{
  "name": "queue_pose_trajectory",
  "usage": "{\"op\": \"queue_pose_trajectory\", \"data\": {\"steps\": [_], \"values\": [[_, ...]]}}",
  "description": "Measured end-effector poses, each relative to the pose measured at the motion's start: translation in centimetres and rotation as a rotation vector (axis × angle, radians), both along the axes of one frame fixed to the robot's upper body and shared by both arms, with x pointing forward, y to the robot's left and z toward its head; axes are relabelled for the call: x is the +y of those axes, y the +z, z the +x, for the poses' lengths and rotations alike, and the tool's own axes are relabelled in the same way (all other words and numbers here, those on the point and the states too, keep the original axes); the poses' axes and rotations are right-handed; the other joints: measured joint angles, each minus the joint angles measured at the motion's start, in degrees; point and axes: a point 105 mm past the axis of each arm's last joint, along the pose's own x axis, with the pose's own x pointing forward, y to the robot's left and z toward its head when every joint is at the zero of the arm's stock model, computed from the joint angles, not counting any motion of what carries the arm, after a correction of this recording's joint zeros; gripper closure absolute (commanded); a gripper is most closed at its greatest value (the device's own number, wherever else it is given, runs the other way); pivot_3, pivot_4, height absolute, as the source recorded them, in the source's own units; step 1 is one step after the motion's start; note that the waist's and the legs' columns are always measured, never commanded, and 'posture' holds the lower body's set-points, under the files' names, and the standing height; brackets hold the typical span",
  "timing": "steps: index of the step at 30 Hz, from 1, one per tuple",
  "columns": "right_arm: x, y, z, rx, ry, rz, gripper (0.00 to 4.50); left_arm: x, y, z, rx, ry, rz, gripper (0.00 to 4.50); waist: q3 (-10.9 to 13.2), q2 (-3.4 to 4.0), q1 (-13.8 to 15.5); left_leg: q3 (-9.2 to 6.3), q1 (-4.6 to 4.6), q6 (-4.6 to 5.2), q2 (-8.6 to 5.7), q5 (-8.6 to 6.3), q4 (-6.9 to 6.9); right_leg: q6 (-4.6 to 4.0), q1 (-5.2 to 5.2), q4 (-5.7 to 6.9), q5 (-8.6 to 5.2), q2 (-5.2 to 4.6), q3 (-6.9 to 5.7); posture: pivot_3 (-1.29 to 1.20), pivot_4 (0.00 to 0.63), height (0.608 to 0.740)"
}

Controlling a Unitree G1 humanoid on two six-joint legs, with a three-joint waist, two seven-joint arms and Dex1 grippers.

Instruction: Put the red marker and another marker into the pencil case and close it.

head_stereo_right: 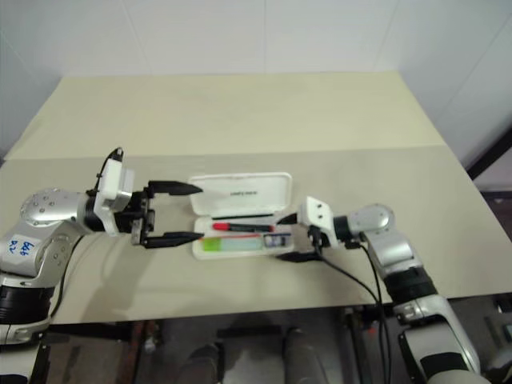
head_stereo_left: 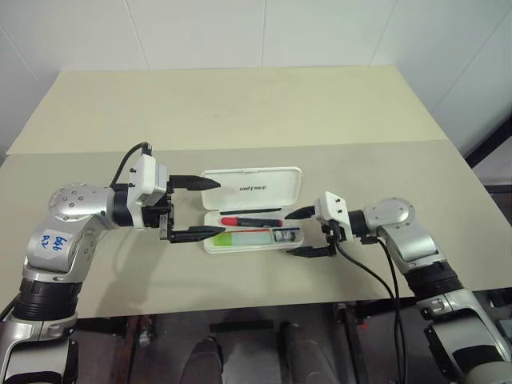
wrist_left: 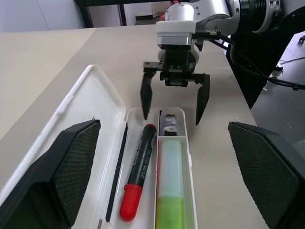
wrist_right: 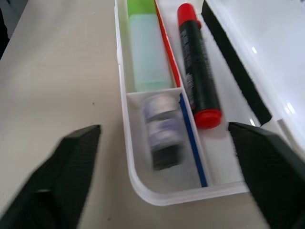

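Both pincers [head_stereo_left: 194,207] [head_stereo_left: 306,232] gape empty over beige table [head_stereo_left: 240,104], white tiled wall [head_stereo_left: 200,32] behind

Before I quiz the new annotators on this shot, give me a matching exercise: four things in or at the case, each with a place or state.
Things:
1. red marker
2. green marker
3. pencil case lid
4. right gripper

States:
A. open, empty, at the case's end
B. lying in the narrow compartment beside the lid
C. folded back flat
D. lying in the long compartment away from the lid

Pairs: 1-B, 2-D, 3-C, 4-A
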Motion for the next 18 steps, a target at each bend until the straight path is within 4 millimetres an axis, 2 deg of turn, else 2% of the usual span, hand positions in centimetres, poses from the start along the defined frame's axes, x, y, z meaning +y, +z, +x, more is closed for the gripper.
{"op": "queue_pose_trajectory", "data": {"steps": [4,8,14,18], "values": [[1.2,3.3,-0.6,-0.054,0.032,0.097,0.01,-0.2,0.2,0.1,-0.010,-0.006,-0.002,0.00,0.0,0.00,0.1,-0.02,-0.01,0.00,0.00,0.00,-0.03,0.18,-0.01,0.03,0.09,0.00,-0.02,0.00,0.150,0.740],[1.1,5.9,-1.9,-0.095,0.030,0.169,0.01,-0.1,0.2,0.1,-0.015,-0.004,-0.002,0.00,0.0,0.00,0.5,-0.05,-0.02,0.00,0.00,-0.02,-0.09,0.21,-0.01,-0.01,0.09,0.00,-0.03,0.00,0.150,0.740],[-2.1,6.7,-3.7,-0.083,-0.102,0.216,0.01,1.1,-0.1,0.0,-0.016,0.033,-0.011,0.00,0.0,0.00,1.6,-0.05,-0.04,0.01,0.00,-0.08,-0.10,-0.12,-0.02,-0.08,-0.13,0.00,-0.04,0.00,0.150,0.740],[-5.6,5.7,-5.0,-0.052,-0.219,0.167,0.01,2.9,-0.4,-0.1,-0.015,0.080,-0.001,0.00,0.0,0.00,1.8,-0.02,-0.04,0.04,0.00,-0.10,-0.08,-0.68,-0.01,-0.13,-0.44,-0.01,-0.04,0.00,0.150,0.740]]}}
